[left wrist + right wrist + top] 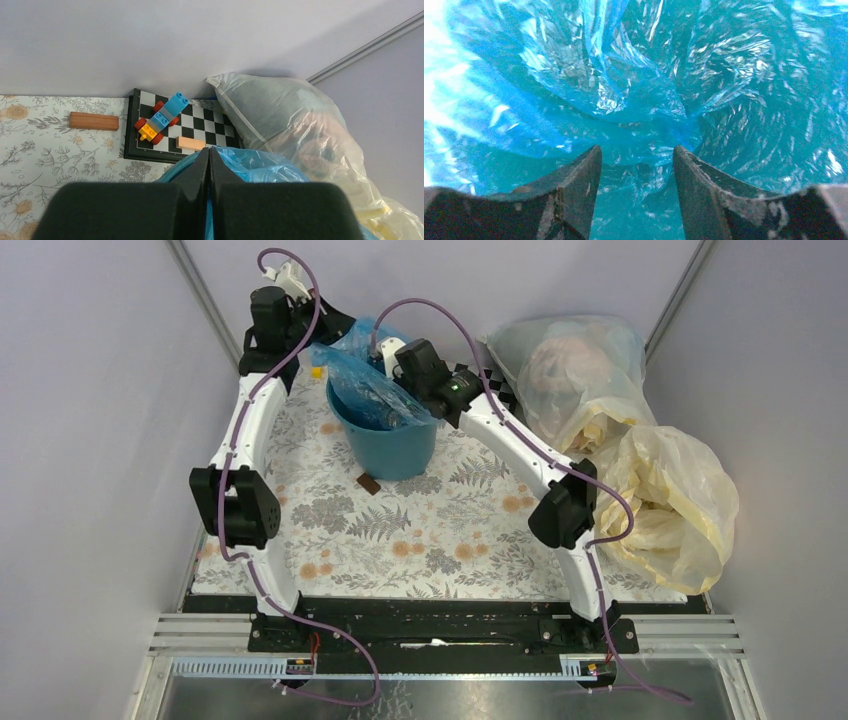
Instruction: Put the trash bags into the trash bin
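The left gripper (pixel 208 151) is shut, and a sliver of blue film is seen in the seam between its fingers. The bag (pixel 362 388) is apparently held up by its rim, just below those jaws, so that its mouth is spread. The right gripper (pixel 636 150) is parted with nothing clamped. Film is seen ahead of and between its jaws, probably to be pressed down into the bin (pixel 395 455), where most of the bag is seated.

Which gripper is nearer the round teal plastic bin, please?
Right: the right gripper is inside the bin, jaws open within the thin blue plastic bag; the left gripper pinches that bag beyond the far-left rim.
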Controlling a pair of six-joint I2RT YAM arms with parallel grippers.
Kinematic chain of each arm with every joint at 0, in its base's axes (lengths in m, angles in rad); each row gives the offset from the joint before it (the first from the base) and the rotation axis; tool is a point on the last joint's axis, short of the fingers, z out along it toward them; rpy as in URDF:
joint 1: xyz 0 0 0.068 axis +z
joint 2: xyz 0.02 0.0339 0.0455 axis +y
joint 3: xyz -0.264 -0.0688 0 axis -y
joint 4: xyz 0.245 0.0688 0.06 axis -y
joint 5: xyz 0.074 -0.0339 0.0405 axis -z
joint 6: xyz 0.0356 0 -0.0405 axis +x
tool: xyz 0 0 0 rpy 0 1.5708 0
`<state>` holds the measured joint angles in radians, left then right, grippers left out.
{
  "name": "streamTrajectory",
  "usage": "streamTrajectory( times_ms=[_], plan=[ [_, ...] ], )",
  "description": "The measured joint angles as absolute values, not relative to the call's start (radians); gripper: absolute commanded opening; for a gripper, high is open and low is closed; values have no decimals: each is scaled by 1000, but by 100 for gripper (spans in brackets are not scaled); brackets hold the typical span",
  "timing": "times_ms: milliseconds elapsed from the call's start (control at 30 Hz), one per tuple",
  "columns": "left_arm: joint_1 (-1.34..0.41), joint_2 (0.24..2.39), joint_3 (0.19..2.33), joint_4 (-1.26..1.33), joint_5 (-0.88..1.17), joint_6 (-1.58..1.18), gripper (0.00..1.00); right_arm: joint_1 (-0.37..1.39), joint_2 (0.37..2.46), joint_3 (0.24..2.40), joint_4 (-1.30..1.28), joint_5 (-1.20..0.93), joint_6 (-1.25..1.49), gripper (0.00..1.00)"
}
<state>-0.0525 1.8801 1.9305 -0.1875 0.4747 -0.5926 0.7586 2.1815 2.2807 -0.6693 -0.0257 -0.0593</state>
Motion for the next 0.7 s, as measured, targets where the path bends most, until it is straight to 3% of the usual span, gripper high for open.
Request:
streamTrajectory(
  times_ms=[133,533,700],
  plan=[
    [-46,1878,1919,-191,477,-593,0,758,2150,2284,-661,-14,-58,79],
    [-44,1754,1753,-131,535,-651,0,759,2127,2286,-538,93,86,81],
    [-45,1722,1720,-95,556,-680,0,759,2128,2286,-477,137,207,87]
  ],
)
